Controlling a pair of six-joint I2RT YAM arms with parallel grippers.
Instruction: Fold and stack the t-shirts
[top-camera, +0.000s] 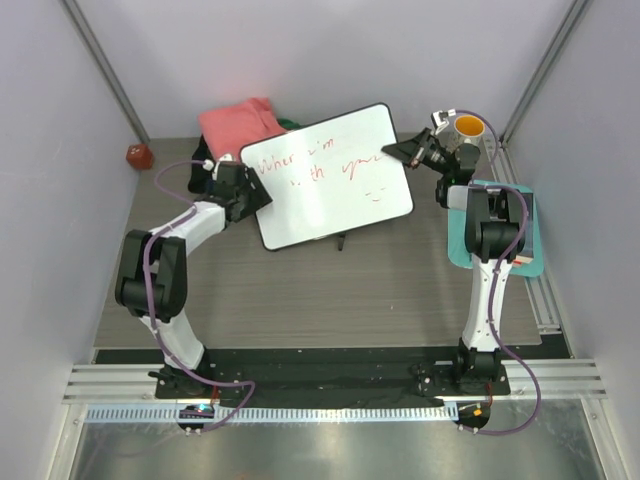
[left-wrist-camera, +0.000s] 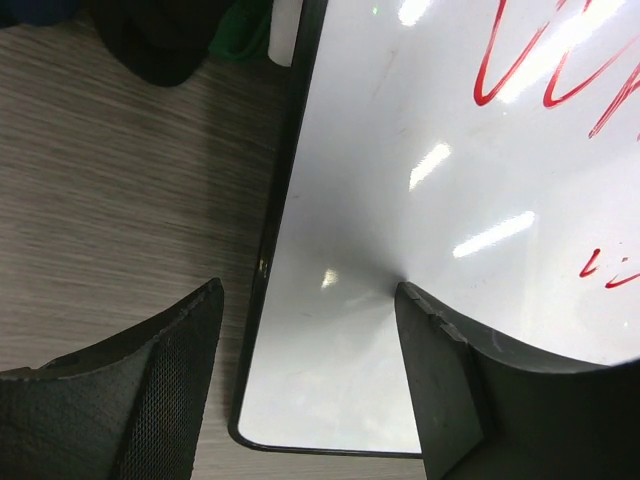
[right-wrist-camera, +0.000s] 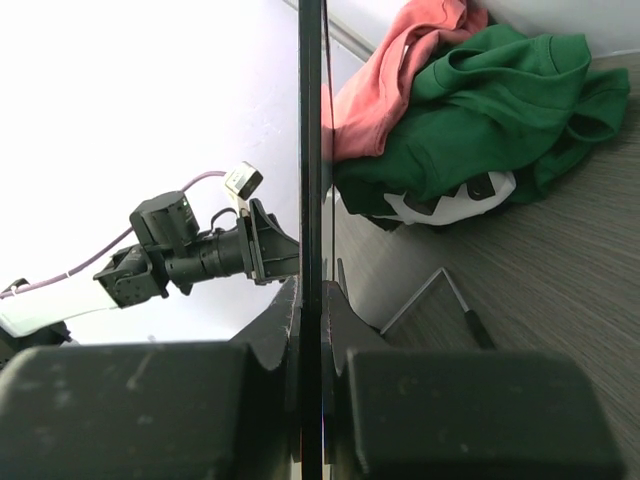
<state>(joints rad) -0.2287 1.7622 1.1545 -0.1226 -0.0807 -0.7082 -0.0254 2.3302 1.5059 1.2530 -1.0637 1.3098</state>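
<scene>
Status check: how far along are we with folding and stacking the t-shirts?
Done: nothing; the pink t-shirt and green t-shirt lie crumpled in a heap at the back. In hand: the right gripper is shut on the edge of the whiteboard, the left gripper open at its opposite corner. Left: set it aside, then all folding and stacking.

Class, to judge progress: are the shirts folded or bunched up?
Bunched up. The green shirt, pink shirt and white shirt lie crumpled in one heap, none laid flat.
</scene>
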